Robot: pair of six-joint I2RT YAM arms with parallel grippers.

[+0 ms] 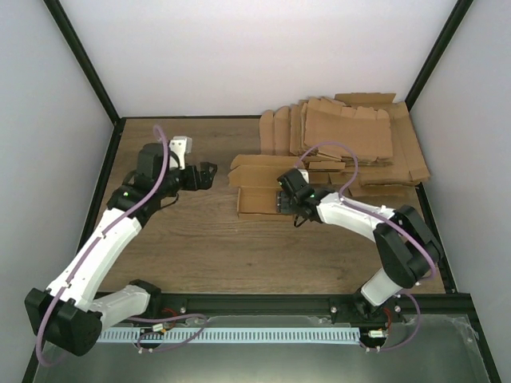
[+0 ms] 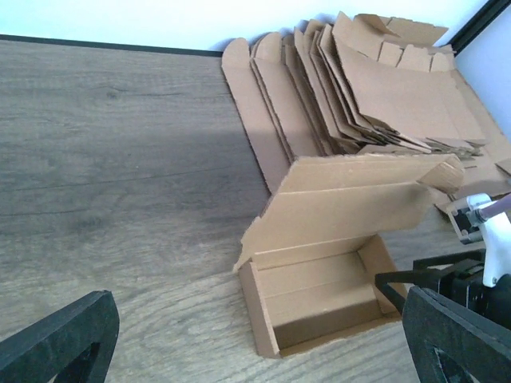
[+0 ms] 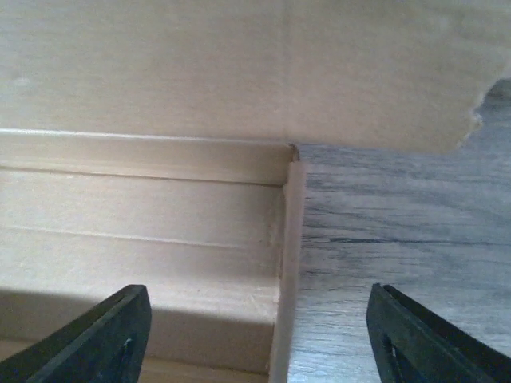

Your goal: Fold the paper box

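I'm watching the plain brown cardboard paper box (image 1: 257, 190) sit near the middle of the wood-grain worktop (image 1: 192, 239), just in front of the fanned pile of flat brown cardboard blanks (image 1: 359, 132). It is partly formed: a shallow oblong tray with its walls up, and the big lid flap (image 2: 359, 199) standing behind it, leaning back from the tray rather than shut.

The left fingers (image 2: 60, 339) are spread as wide as I see them go and hold nothing. They hang off to the box's left, well apart from it and aimed at the open tray. I read that as a standby spot, where they can see the work and stay out of the lid's path.

The right fingers (image 3: 108, 335) are at the box's right end, parted wide, one inside the tray and one over the bare worktop. The short end wall (image 3: 289, 263) stands between them and neither finger touches it, so nothing is gripped. That straddle suggests the arm is there to square or press that wall, since the corner where it meets the back wall looks a little gappy.

The tray appears close to done — the lid is what is left. To bring it down I would want one arm steadying the tray, because light cardboard like this may slide or spring back at the creases. The ragged edge of the lid flap could also snag on the end wall.
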